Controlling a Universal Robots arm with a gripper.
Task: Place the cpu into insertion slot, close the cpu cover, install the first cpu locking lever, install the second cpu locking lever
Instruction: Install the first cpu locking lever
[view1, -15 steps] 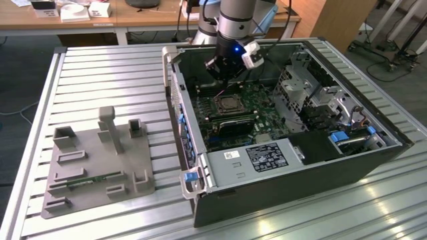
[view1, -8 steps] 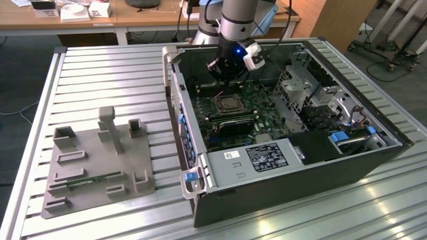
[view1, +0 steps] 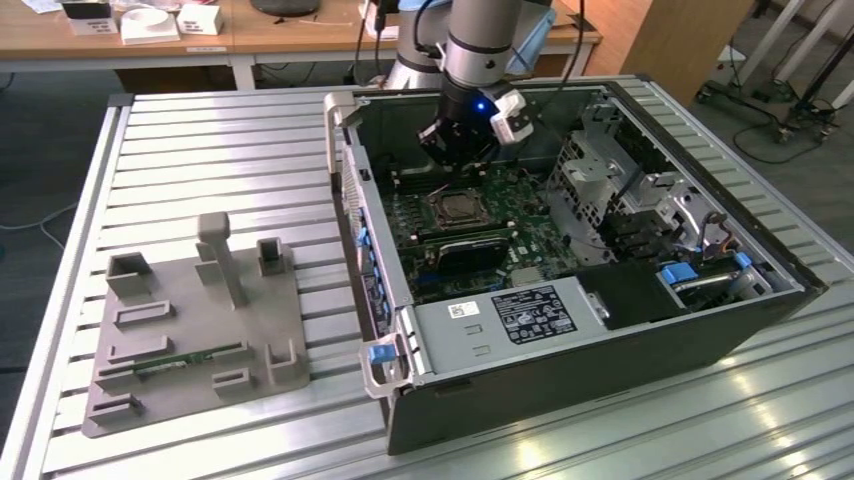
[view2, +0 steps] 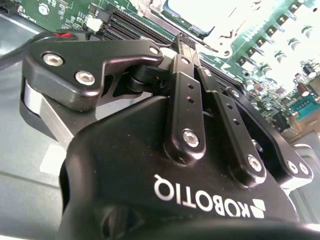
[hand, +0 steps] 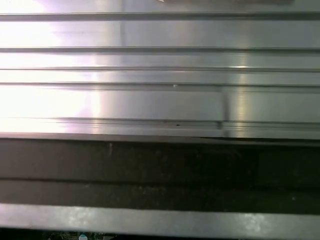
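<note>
Inside the open computer case (view1: 534, 400) on the bench (view1: 200, 150), the cpu cover (view1: 461, 208) seems closed over the insertion slot, while the tool (view1: 458, 160) hovers above, fingers (view2: 186, 75) pinched together empty, levers seemingly outstanding.

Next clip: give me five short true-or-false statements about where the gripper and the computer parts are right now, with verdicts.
1. The black gripper hangs inside the open computer case. True.
2. The square metal-rimmed insertion slot sits on the green circuit board. True.
3. The gripper is over the grey plastic fixture tray. False: the tray lies outside the case, towards the exterior view's left.
4. The case stands on a wooden desk. False: it rests on a ribbed metal table.
5. The gripper is above the insertion slot. True.
</note>
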